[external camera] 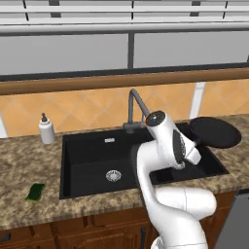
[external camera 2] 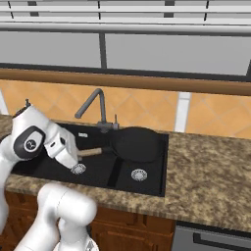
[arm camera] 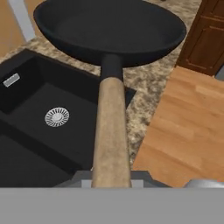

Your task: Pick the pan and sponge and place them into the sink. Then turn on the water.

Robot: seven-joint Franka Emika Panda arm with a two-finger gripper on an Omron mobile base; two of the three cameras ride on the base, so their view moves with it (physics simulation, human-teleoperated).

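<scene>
Over sink [external camera 2: 147, 184]: one pan [external camera 2: 137, 143]; on counter, one sponge [external camera: 35, 191], seemingly.

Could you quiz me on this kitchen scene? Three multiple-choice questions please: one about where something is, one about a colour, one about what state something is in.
1. Where does the sponge lie?
A. In the sink's left bowl
B. On the counter left of the sink
C. Inside the pan

2. What colour is the pan's handle?
A. Light wood
B. Red
C. Blue

3. What is the gripper doing?
A. Hanging open over the soap dispenser
B. Pressing the faucet
C. Shut on the pan's handle, holding the pan up over the sink

Answers:
1 B: the left base view shows the green sponge on the granite counter, left of the black basin.
2 A: the hand view shows a pale wooden handle running to the black pan.
3 C: the right base view shows the handle entering the gripper while the pan hangs above the right bowl.
</scene>
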